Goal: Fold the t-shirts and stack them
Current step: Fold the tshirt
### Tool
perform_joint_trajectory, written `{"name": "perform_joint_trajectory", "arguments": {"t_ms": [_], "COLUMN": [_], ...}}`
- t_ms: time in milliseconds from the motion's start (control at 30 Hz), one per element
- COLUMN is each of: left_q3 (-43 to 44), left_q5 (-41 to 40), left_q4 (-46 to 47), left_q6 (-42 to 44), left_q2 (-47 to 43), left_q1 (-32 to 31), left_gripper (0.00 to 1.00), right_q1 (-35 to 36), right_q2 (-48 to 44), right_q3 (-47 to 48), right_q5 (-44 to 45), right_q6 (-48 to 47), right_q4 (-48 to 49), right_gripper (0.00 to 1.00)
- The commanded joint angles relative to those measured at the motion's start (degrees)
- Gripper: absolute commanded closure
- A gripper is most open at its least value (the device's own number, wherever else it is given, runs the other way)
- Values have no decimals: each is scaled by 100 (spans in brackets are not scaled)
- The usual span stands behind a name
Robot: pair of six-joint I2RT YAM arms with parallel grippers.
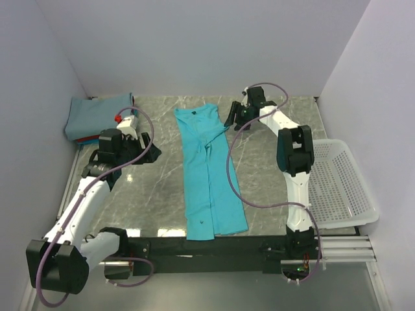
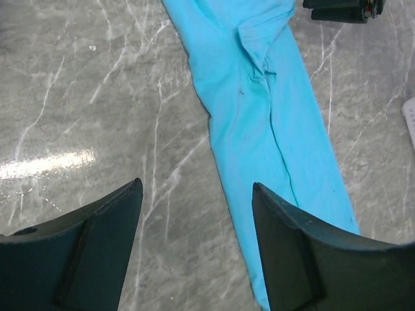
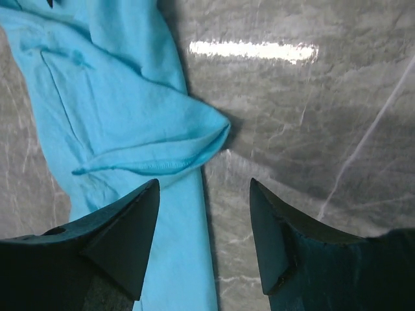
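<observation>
White mesh basket (image 1: 338, 188) beside marble table (image 1: 272, 175) with turquoise t-shirt (image 1: 209, 175)

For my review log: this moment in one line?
turquoise t-shirt: long strip, centre | left gripper: open, empty | right gripper: open, empty | folded stack: far-left corner

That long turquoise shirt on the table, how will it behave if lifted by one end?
The turquoise shirt is probably floppy: its layers wrinkle and a sleeve corner stands slightly off the table. Lifted at one end, the long strip would likely droop and unfold. It looks thin, so probably light.
</observation>
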Motion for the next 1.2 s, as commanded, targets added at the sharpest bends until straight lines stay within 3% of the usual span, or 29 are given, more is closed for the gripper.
{"name": "perform_joint_trajectory", "arguments": {"t_ms": [0, 367, 500, 633, 733, 933, 1167], "left_q3": [89, -34, 53, 1131, 1904, 3837, 5256], "left_q5": [62, 695, 1494, 1188, 925, 327, 168], "left_q4": [216, 444, 1085, 1157, 1165, 577, -144], "left_q6": [305, 165, -588, -1021, -1250, -926, -697], "left_q2": [12, 170, 749, 1899, 3268, 5202, 6489], "left_q1": [10, 1, -25, -350, -622, -1158, -1326], "left_gripper": [26, 26, 27, 27, 31, 32, 40], "right_q1": [89, 124, 115, 115, 80, -60, -78], "right_q2": [167, 792, 880, 933, 907, 933, 828], "right_q3": [550, 1166, 1227, 1298, 1237, 1105, 938], "right_q5": [201, 325, 360, 334, 334, 105, 52], "right_q6": [336, 599, 652, 687, 661, 714, 766], "right_q4": [64, -200, -226, -279, -262, -218, -103], "right_gripper": [36, 35, 36, 40, 42, 45, 47]}}
